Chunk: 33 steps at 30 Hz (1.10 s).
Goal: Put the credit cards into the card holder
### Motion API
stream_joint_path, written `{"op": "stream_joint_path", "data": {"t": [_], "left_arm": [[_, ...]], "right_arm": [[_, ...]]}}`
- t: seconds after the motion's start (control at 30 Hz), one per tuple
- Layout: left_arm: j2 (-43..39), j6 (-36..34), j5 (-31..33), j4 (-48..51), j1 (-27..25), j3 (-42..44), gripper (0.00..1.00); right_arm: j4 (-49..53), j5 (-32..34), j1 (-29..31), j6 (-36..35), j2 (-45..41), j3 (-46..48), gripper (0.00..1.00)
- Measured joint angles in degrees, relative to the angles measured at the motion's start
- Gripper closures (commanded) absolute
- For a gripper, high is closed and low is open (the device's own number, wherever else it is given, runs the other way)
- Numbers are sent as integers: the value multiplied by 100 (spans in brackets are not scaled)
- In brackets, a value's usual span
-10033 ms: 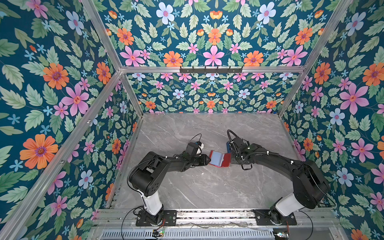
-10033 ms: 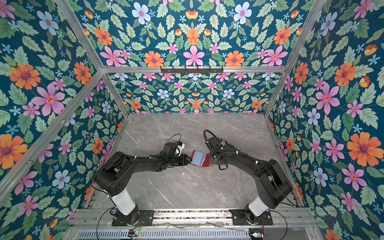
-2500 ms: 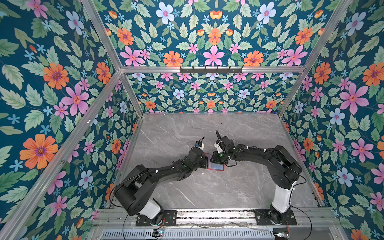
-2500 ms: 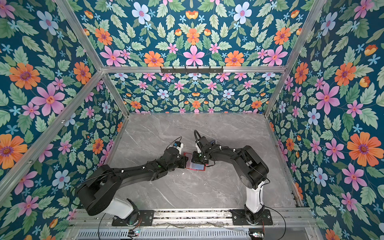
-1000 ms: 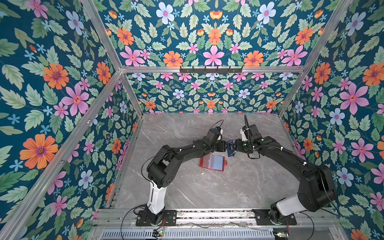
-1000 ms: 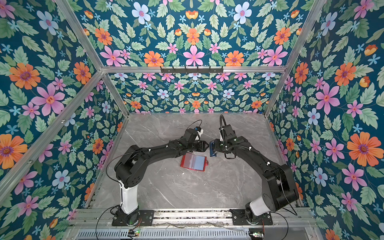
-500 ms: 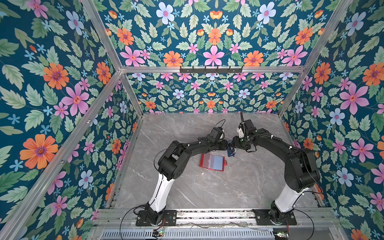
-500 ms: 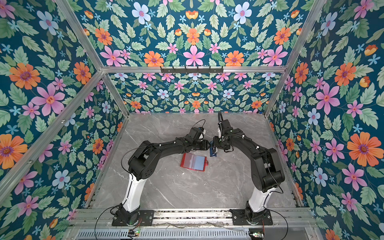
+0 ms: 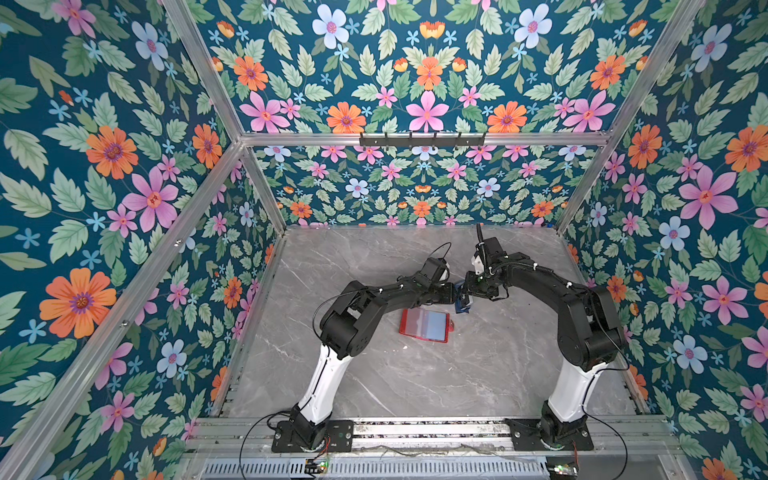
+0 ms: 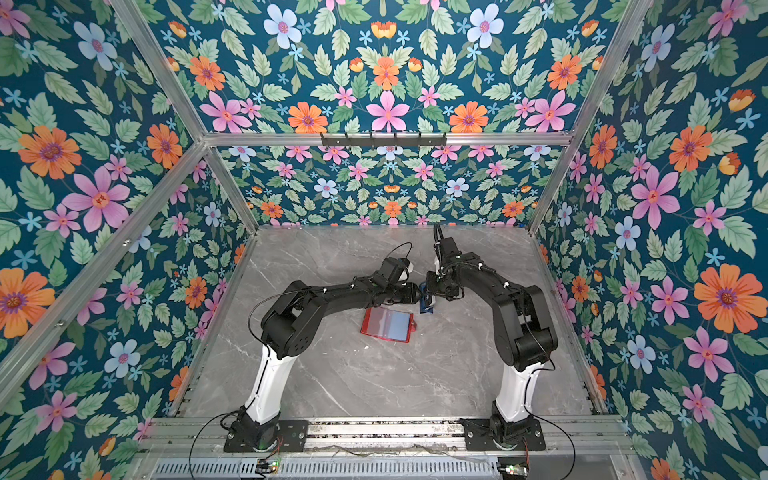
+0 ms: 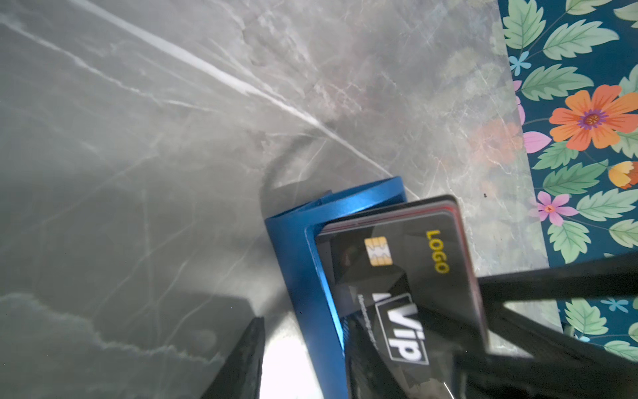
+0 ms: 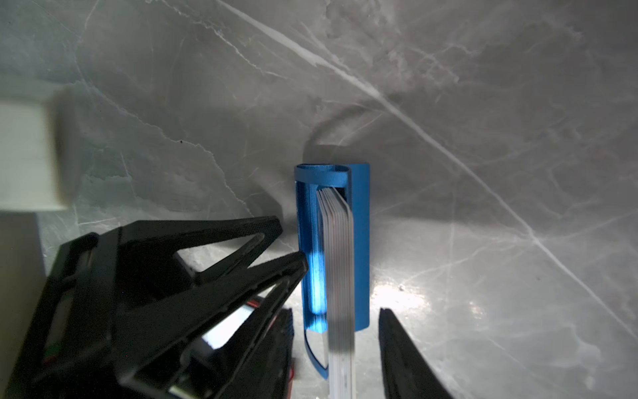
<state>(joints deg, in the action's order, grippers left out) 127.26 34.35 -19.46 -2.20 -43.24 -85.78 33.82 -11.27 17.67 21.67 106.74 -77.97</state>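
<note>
Left gripper (image 9: 454, 293) and right gripper (image 9: 468, 291) meet just beyond the red card holder (image 9: 424, 325), which lies open and flat on the marble floor (image 9: 415, 382) in the foreground. My left jaws, partly apart and empty, rest one fingertip (image 12: 291, 266) against the blue stand (image 12: 360, 241). My right jaws stand apart astride stand and upright credit cards (image 12: 340, 259), black VIP card (image 11: 404, 311) outermost.

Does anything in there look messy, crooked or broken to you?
Nothing looks spilled or broken. Two small things: a white speck lies on the table near the open red card holder, and the black VIP card sits slightly skewed against the cards behind it in the blue stand.
</note>
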Motion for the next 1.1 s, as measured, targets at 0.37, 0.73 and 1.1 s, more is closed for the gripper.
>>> {"op": "stream_joint_path", "data": {"t": [0.37,0.73,1.1], "left_arm": [[42,144,-46,-98,2,7,67],[42,234,-26,-192,0,55,73],[31,284,-7,-258,-7,101,76]], "right_arm": [[197,140,0,-79,240,-146,64],[352,229,0,-149,345,-304,67],[638,269,0,-363,382,-525,69]]}}
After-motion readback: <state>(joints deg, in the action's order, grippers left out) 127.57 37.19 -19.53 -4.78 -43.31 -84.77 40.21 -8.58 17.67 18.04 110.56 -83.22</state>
